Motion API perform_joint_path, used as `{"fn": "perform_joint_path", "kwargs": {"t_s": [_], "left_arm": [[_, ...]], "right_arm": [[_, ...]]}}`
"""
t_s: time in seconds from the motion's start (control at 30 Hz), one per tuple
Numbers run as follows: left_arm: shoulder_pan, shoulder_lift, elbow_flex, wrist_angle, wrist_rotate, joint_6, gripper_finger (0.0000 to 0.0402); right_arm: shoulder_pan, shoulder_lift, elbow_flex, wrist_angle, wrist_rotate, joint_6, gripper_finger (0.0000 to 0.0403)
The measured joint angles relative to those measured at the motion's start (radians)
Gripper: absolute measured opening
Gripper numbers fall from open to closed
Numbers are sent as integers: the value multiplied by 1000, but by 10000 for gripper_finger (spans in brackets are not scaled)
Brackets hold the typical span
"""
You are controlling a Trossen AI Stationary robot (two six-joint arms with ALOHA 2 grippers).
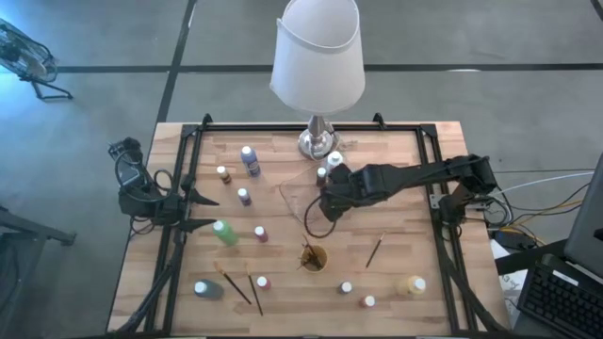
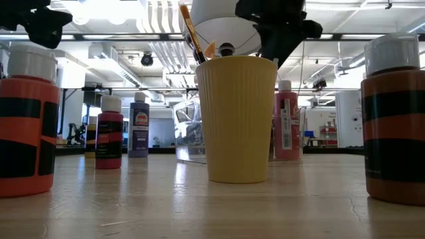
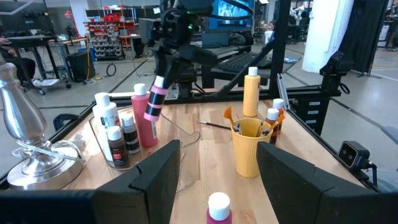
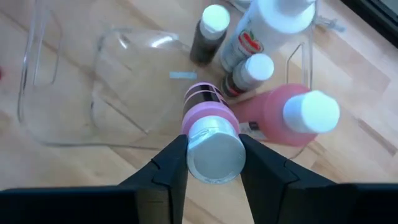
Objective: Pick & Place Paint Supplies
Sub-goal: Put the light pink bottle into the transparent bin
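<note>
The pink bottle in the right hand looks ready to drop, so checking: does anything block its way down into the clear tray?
Nothing visible does. The pink bottle hangs over a bare part of the clear tray; the bottles already there stand to one side.

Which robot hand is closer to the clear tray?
The right. The right gripper hangs right above the clear tray, holding a pink bottle over it. The left gripper waits open at the table's left edge, well away from the tray.
</note>
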Motion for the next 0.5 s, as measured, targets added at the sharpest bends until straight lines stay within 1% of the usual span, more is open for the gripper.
{"fn": "perform_joint_path", "kwargs": {"t_s": [0.13,0.33,0.5], "left_arm": [[0,0,0,0,0,0,218],[0,0,0,0,0,0,218],[0,0,0,0,0,0,218]], "right_arm": [[-23,5,-1,12,-7,0,125],[-35,29,-13,18,-36,-4,114],[-36,45,-14,21,-37,4,122]]}}
